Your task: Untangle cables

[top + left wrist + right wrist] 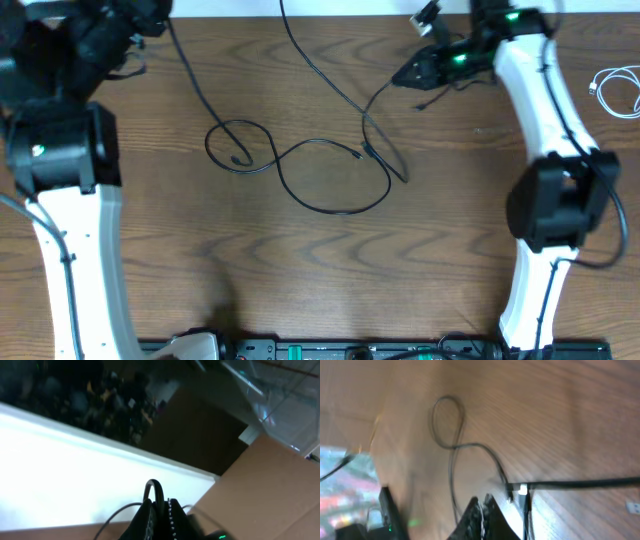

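Observation:
Thin black cables [340, 212] lie in loops across the middle of the wooden table [300, 290]. One strand runs up to my left gripper [150, 28] at the far left corner. In the left wrist view the jaws [161, 510] are shut on a small loop of black cable [152, 481]. Another strand rises to my right gripper [400, 78] at the far centre-right, whose jaws [482, 510] are shut, with the cable apparently pinched. The right wrist view shows a black cable [580, 482] and a plug end [509, 492] beside the jaws. A coiled white cable [615, 88] lies apart at the far right.
The far table edge and a white wall strip [75, 470] lie behind the left gripper. A small light-coloured connector [632, 506] lies on the wood by the right gripper. Equipment with green lights [300, 350] lines the front edge.

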You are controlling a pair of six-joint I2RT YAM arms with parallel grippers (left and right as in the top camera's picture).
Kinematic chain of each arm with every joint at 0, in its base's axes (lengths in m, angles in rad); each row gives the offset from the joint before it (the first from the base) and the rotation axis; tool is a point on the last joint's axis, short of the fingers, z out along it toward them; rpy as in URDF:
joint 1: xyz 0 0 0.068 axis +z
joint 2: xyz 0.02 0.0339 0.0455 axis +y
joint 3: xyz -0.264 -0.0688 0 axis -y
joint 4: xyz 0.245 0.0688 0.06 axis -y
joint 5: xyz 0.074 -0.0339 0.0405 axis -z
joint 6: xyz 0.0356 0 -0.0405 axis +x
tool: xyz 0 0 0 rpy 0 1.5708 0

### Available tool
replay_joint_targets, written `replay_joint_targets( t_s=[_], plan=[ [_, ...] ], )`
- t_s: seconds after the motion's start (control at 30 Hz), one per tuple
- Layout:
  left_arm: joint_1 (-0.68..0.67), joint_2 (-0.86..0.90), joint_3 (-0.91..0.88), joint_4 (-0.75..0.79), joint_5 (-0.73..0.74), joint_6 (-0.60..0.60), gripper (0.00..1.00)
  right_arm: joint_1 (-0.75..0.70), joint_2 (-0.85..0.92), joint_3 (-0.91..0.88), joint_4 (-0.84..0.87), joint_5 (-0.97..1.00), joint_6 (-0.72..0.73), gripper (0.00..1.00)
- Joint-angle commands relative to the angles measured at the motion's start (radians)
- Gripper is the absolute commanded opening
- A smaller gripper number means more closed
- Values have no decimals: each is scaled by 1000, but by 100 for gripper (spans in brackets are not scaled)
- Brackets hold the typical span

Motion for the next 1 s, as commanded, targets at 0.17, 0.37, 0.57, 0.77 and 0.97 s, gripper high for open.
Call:
replay_joint_targets(
  t_s=[0.17,0.37,0.57,0.77,0.97],
  plan=[
    [-163,169,14,-35,-7,16,8,7,-56,2,-103,-84,-293,1],
    [-254,269,14,-36,-43,13,7,52,-56,2,-62,-43,-268,24],
    [-315,344,14,-46,-52,-6,7,75,-56,2,-11,310,-22,70],
    [-434,491,14,-58,-106,-16,8,-45,-64,2,-6,468,217,71],
    [-550,617,14,39,-161,-67,8,-220,-95,2,-33,459,266,70]
  ],
)
